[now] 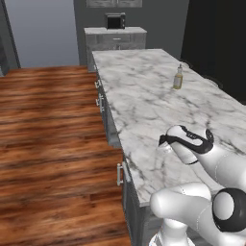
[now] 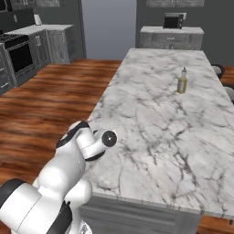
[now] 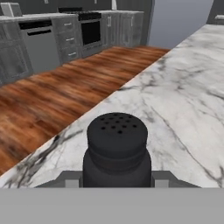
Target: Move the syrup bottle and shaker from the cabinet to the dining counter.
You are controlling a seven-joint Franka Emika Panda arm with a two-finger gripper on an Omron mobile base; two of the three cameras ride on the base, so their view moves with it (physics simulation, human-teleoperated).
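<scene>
The shaker (image 3: pixel 117 148), small and nearly black with a perforated rounded top, stands upright between the jaws of my gripper (image 3: pixel 117 180), which is shut on it. It is just over the dining counter (image 3: pixel 183 92), close to the counter's long edge by the wooden floor; whether its base touches the marble is hidden. From the left base camera my gripper (image 1: pixel 163 142) shows low over the near part of the dining counter (image 1: pixel 144 96), pointing left toward that edge. The syrup bottle stands far down the dining counter; the cabinet is out of view.
The slim yellowish-green syrup bottle (image 1: pixel 178 78) (image 2: pixel 182 81) stands far down the marble top. Dark chairs (image 2: pixel 219 69) line its far side. A short worktop with a microwave (image 1: pixel 115 21) is beyond, and an oven range (image 3: pixel 90 30) stands across the wooden floor (image 1: pixel 48 134).
</scene>
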